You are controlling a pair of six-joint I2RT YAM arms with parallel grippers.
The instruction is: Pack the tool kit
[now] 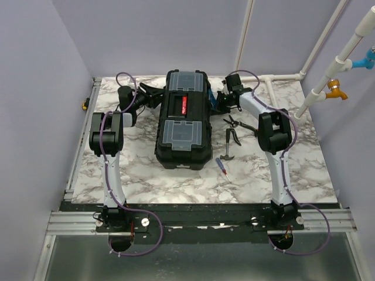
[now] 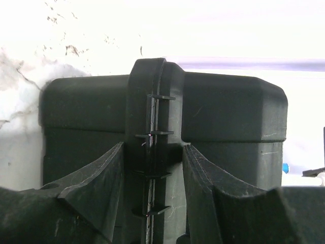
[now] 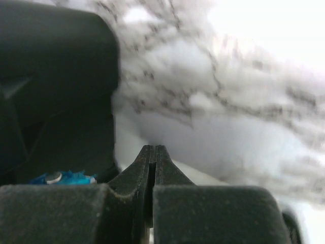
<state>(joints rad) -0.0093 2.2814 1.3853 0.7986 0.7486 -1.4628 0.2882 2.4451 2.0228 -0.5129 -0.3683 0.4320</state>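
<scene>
The black toolbox (image 1: 183, 146) lies in the middle of the table, lid down, with its red handle (image 1: 183, 105) between two grey translucent compartments (image 1: 180, 133). My left gripper (image 1: 153, 97) is closed on a ridge at the box's left side. In the left wrist view its fingers (image 2: 101, 183) stand either side of a vertical hinge ridge (image 2: 155, 101) of the box. My right gripper (image 1: 220, 101) is shut and empty at the box's right side, beside a teal latch (image 3: 66, 178). Its tips (image 3: 153, 151) hang over the marble. Pliers (image 1: 234, 122), a hammer (image 1: 228, 146) and a blue screwdriver (image 1: 223, 168) lie right of the box.
The marble table (image 1: 146, 175) has a metal rail (image 1: 82, 146) along its left edge. White pipes (image 1: 328, 70) with an orange and a blue fitting stand at the back right. Purple walls enclose the back and left.
</scene>
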